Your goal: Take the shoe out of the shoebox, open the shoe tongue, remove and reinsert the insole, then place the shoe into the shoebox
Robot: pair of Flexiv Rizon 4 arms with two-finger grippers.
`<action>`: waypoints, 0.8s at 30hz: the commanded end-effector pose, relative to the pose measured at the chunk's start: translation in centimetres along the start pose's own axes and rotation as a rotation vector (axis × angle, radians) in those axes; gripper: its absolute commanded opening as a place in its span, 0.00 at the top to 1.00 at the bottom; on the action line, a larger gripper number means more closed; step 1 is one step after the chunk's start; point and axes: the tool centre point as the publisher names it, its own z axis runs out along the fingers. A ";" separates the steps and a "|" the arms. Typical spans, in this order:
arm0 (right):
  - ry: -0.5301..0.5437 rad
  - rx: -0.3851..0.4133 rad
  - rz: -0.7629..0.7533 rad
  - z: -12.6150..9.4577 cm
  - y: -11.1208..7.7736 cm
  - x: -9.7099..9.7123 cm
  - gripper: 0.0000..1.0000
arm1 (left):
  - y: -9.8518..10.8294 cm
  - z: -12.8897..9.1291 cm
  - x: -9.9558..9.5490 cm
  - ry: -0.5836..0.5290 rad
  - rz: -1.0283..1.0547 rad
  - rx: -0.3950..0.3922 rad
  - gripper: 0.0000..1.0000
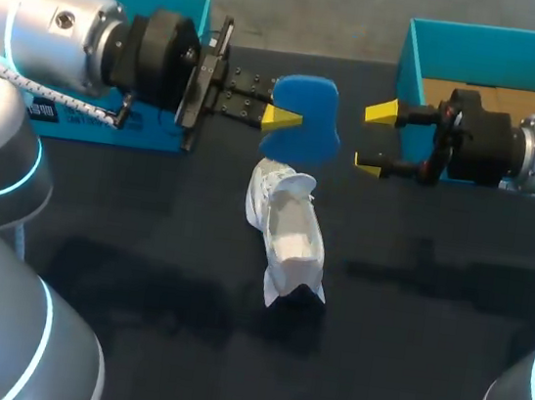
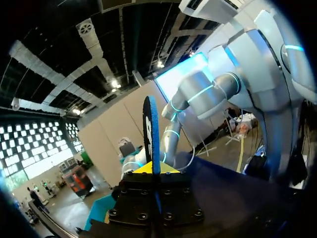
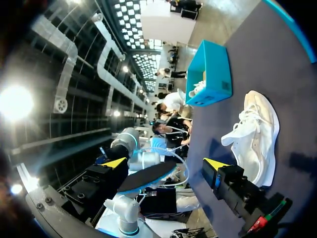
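Observation:
A blue insole [image 1: 306, 116] hangs above the table's middle back, with my left gripper [image 1: 280, 118] shut on its edge. The left wrist view shows that insole [image 2: 150, 130] edge-on, rising from the closed left gripper [image 2: 151, 168]. The white shoe [image 1: 288, 230] lies on the black table just in front of it, opening upward and tongue pulled out. My right gripper [image 1: 375, 137] stands open a little to the right of the insole, not touching it. In the right wrist view the insole [image 3: 147, 177] lies ahead of the open right gripper [image 3: 165, 162], and the shoe [image 3: 258, 133] is beside it.
A teal shoebox [image 1: 415, 57] with a cardboard-coloured bottom stands at the back right behind my right arm. A second teal box [image 1: 157, 136] stands at the back left under my left arm, and it shows as the teal box [image 3: 212, 74] beyond the shoe.

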 end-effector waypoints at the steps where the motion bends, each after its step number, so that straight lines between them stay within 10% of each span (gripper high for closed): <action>1: -0.002 0.000 0.000 0.2 0.1 0.0 0.00 | 0.6 0.2 -0.5 0.061 0.332 0.056 1.00; 24: -0.002 0.000 0.000 0.2 0.1 0.0 0.00 | 1.1 0.2 -0.8 0.051 0.357 0.051 1.00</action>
